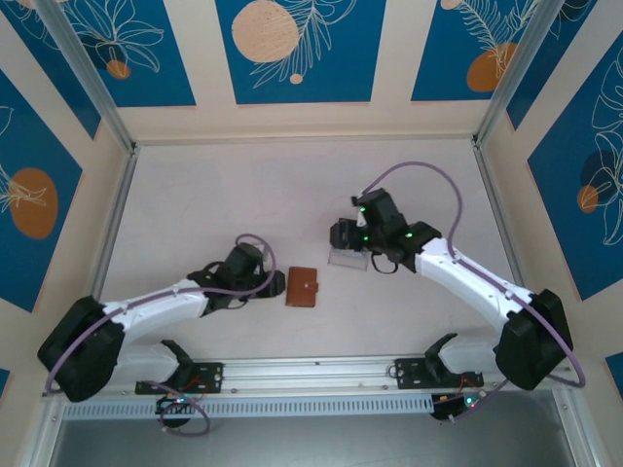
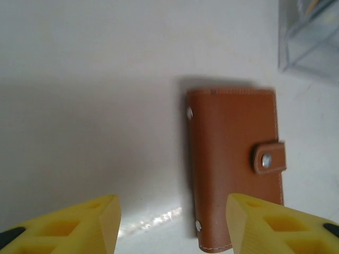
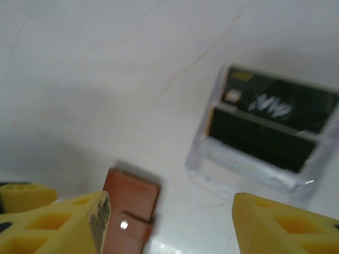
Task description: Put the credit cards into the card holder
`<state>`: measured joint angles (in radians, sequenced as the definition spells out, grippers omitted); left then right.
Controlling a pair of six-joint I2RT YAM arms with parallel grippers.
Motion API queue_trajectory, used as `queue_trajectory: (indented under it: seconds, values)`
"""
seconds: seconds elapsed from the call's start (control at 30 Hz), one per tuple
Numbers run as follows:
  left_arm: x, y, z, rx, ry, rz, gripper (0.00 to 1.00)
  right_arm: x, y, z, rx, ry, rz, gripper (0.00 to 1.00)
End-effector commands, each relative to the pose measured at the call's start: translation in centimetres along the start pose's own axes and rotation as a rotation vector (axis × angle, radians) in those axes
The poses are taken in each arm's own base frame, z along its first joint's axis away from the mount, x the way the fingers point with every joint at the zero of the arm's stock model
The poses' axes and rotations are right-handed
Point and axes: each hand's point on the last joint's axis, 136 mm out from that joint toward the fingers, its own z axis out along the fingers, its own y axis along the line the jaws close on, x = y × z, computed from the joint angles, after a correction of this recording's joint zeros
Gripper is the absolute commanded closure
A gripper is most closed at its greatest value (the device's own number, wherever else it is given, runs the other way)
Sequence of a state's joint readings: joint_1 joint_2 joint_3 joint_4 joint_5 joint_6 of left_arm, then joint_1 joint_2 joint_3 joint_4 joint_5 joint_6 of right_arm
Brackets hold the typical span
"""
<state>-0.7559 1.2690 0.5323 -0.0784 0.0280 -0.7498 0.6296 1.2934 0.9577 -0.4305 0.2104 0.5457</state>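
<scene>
While the card holder (image 2: 228,174) lies snapped shut, the left end effector (image 2: 172,211) and right end effector (image 3: 170,211), both part-open and empty, should pin it and unsnap its tab (image 2: 269,159).

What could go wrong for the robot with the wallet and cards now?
The wallet lies shut with its snap tab fastened, so opening it may just push it across the table. The dark cards stand close together in the clear stand; the right fingers could grab two or tip the stand.

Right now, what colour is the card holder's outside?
Brown; the card holder shows best in the left wrist view.
</scene>
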Motion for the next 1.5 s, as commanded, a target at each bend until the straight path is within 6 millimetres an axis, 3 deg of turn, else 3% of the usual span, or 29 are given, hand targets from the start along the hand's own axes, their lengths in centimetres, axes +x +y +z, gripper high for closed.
queue_trajectory:
  seconds: [0.0, 0.17, 0.3, 0.57, 0.8, 0.93, 1.47]
  values:
    - [-1.0, -2.0, 1.2, 0.044, -0.046, -0.023, 0.46, 3.6, 1.8, 1.3, -0.019, 0.134, -0.045, 0.4]
    - [-0.1, -1.5, 2.6, 0.02, -0.014, -0.018, 0.49, 7.2, 3.1, 3.7, 0.075, 0.212, -0.094, 0.46]
    - [0.8, -0.6, 3.1, -0.003, -0.001, -0.019, 0.52, 8.7, 3.9, 5.4, 0.113, 0.258, -0.111, 0.48]
    - [2.5, 0.9, 3.9, -0.033, 0.015, -0.028, 0.63, 9.2, 5.2, 7.3, 0.136, 0.298, -0.111, 0.52]
    - [3.7, 0.9, 4.5, -0.02, 0.021, -0.036, 0.68, 9.6, 5.9, 8.7, 0.141, 0.337, -0.09, 0.54]
    - [4.2, 0.8, 4.8, -0.011, 0.023, -0.044, 0.71, 10.5, 5.3, 9.6, 0.18, 0.372, -0.077, 0.58]
    - [6.2, 0.5, 6.0, 0.004, 0.028, -0.049, 0.77, 13.0, 3.2, 11.8, 0.298, 0.412, -0.065, 0.56]
